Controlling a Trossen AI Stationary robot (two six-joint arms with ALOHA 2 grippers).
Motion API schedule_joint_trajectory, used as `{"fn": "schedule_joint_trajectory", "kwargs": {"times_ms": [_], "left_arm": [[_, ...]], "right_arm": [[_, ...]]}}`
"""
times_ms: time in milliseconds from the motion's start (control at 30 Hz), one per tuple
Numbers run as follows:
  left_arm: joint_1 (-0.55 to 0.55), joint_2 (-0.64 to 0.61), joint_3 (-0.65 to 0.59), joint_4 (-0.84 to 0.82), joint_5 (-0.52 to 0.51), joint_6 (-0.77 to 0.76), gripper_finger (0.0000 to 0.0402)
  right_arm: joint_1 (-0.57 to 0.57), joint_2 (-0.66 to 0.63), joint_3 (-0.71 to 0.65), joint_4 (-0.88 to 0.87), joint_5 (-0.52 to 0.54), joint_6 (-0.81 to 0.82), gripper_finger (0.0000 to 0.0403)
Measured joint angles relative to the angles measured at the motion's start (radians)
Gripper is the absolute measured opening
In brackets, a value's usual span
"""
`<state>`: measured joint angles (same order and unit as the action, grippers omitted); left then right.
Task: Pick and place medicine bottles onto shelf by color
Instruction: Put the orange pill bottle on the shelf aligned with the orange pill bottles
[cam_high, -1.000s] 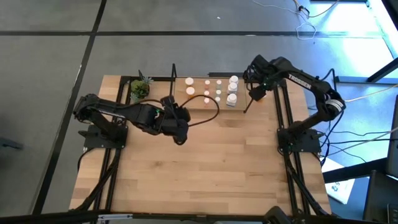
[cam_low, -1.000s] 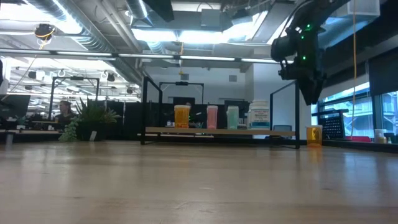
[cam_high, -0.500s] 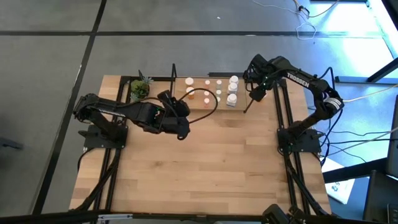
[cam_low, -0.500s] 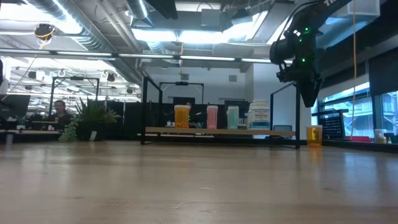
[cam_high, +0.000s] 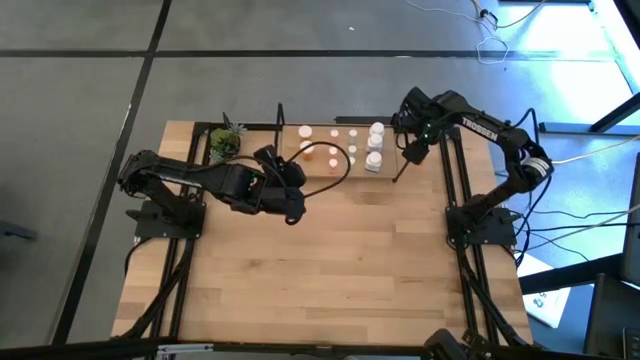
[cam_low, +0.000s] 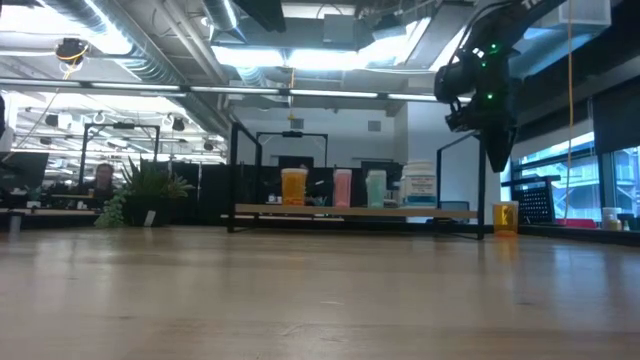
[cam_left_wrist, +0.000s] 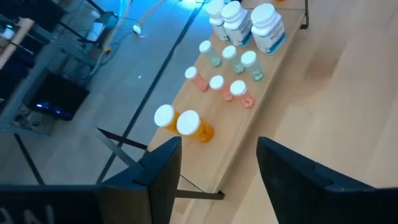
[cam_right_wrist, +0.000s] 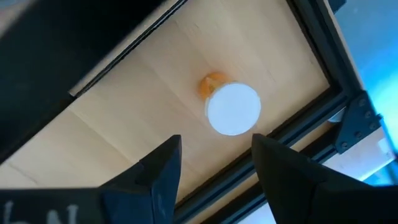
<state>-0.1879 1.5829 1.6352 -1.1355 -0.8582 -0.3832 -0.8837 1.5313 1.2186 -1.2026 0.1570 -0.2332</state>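
Right, shelf (cam_left_wrist: 273, 56) first: it sits at the far edge of the counter (cam_high: 340, 260), black frames at both ends, bottles grouped by colour in a row along the board. Count from my left wrist view:
- orange bottles (cam_left_wrist: 188, 123): 2, at the end nearest my left arm
- pink bottles (cam_left_wrist: 216, 83): 3
- pale green bottles (cam_left_wrist: 229, 52): 3
- white bottles (cam_left_wrist: 266, 18): at least 3, larger; the far ones overlap, so I can't give an exact count

One more, a stray orange bottle (cam_right_wrist: 230, 109), white cap up, is off the shelf. It stands upright on the counter just past the shelf's right end frame, near the counter's edge rail.

Potted plant (cam_high: 224, 143) sits at the shelf's left end.

My left hand (cam_left_wrist: 219, 144): raised over the counter in front of the shelf's left end, aimed along the row. Fingers apart, nothing between them.

My right hand (cam_right_wrist: 216, 142): raised, pointing down, above the stray orange bottle, not touching it. Fingers apart, empty.
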Motion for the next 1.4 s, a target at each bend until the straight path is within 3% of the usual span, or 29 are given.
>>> {"fn": "schedule_joint_trajectory", "kwargs": {"times_ms": [133,433,733,1033,1400], "left_arm": [[0.000,0.000,0.000,0.000,0.042,0.001,0.0202],[0.007,0.000,0.000,0.000,0.033,0.055,0.0202],[0.006,0.000,0.000,0.000,0.033,0.080,0.0202],[0.006,0.000,0.000,0.000,0.033,0.080,0.0202],[0.006,0.000,0.000,0.000,0.033,0.080,0.0202]], "right_arm": [[-0.004,-0.039,-0.006,-0.012,0.007,-0.088,0.0198],[-0.018,-0.173,-0.002,0.008,0.013,-0.167,0.0198],[-0.030,-0.158,-0.049,-0.006,0.116,-0.200,0.0198],[-0.004,-0.125,-0.123,0.111,0.252,-0.164,0.0198],[-0.003,-0.123,-0.128,0.194,0.162,-0.159,0.0198]]}}
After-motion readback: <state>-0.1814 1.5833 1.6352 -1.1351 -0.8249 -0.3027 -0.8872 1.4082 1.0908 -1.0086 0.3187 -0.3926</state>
